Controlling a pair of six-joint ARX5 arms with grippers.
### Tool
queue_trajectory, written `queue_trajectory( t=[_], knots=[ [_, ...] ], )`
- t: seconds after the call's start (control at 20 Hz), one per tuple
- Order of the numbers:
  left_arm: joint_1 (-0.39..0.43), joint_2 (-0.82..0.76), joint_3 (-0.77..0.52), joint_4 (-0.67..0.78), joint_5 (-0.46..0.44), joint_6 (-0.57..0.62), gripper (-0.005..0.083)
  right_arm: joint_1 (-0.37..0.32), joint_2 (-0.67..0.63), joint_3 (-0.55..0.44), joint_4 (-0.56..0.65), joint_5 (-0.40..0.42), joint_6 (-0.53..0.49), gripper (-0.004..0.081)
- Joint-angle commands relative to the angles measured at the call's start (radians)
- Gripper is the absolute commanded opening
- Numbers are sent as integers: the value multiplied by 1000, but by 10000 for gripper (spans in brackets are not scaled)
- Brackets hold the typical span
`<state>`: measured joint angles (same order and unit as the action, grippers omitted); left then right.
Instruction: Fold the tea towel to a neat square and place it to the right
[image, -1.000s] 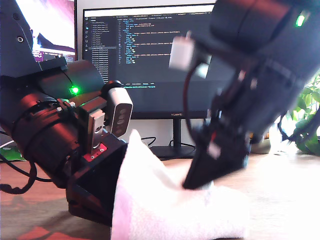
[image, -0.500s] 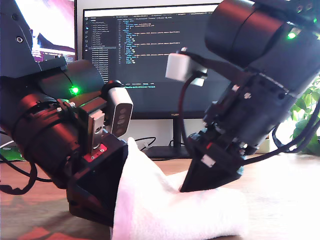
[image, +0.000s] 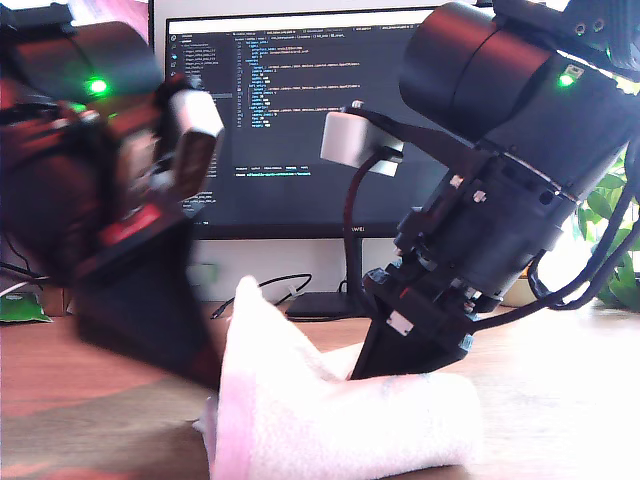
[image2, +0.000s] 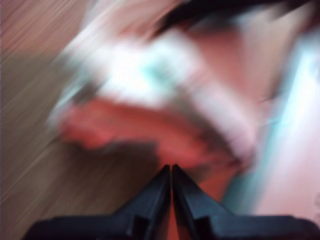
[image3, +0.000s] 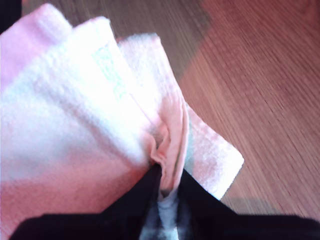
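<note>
The tea towel (image: 340, 420) lies bunched on the wooden table in pale pink and white, with one corner standing up toward the exterior view's left. My second gripper (image3: 167, 187) is shut on a pinched fold of the tea towel (image3: 75, 110). In the exterior view it is my second gripper (image: 375, 368) that presses down into the cloth from the right. My first gripper (image2: 171, 172) is shut with nothing between its fingers, and a blurred tea towel (image2: 150, 85) lies ahead of it. The same first gripper (image: 195, 372) shows motion-blurred at the exterior view's left, beside the raised corner.
A monitor (image: 290, 110) on a dark stand (image: 330, 303) fills the back. A green plant (image: 615, 250) stands at the exterior view's right. A green packet (image: 20, 308) and cables lie at the exterior view's left. Bare wooden table (image: 560, 400) shows to the towel's right in the exterior view.
The first arm has swung upward and is now blurred with motion. The towel's raised corner has shifted slightly toward the exterior view's left. The second arm has settled a little lower, still gripping.
</note>
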<state>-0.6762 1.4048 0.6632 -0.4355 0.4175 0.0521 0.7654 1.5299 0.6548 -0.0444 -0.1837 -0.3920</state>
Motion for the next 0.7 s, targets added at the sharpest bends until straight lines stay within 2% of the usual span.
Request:
queue_trajectory(
  t=[0.0, 0.15, 0.3, 0.4, 0.65],
  knots=[
    [11, -46, -16, -4, -68, -17, -19, 0, 45, -18, -12, 8, 4, -12],
    [15, -114, -16, 8, -67, -53, -19, 0, 45, -18, -8, 11, 3, -3],
    [15, -158, -16, 24, -66, -53, -19, 0, 44, -6, -1, 11, 3, 132],
    [16, -167, -16, 23, -67, -53, -19, 0, 44, 21, -6, 12, 4, 189],
    [17, -172, -16, 24, -68, -60, -19, 0, 43, 128, -95, 64, 11, 221]
  ],
)
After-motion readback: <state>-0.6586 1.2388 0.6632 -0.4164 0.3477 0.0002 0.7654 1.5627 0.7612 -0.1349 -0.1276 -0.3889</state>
